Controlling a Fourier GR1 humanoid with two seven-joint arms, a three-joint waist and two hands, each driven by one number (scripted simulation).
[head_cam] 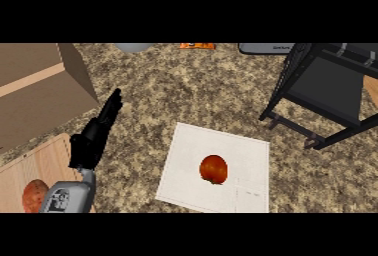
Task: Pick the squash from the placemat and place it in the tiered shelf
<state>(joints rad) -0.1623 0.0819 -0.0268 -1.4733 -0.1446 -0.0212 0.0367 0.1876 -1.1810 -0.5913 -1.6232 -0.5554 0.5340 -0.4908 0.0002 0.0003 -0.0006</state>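
small round orange-red squash (213, 169) sitting on a white placemat (244, 155), a bit below the middle of the mat, with nothing touching it. looks like a little ball with a tiny stem bit at the bottom, smooth and shiny on top. probably light and hard, not squishy, so no big worry about crushing it. probably slippery and ready to roll away if poked from one side only. best place to hold: right around the fat middle, thumb on one side and fingers on the other, coming down from above. flat mat under it, maybe thin and able to slide on the speckled tabletop (184, 95) if dragged. black tiered shelf (325, 95) standing up and to the right, well apart from the squash, with flat dark boards and thin legs; enough room on a board for a small ball, though a round thing could roll off an open edge. left hand (96, 135) at the left side, fingers straight and close together, holding nothing, resting well apart from the mat. right hand not showing anywhere. brown cardboard box (37, 95) at the top left, wooden cutting board (33, 167) at the lower left with a brownish potato (32, 196) on it. squash not picked up yet.
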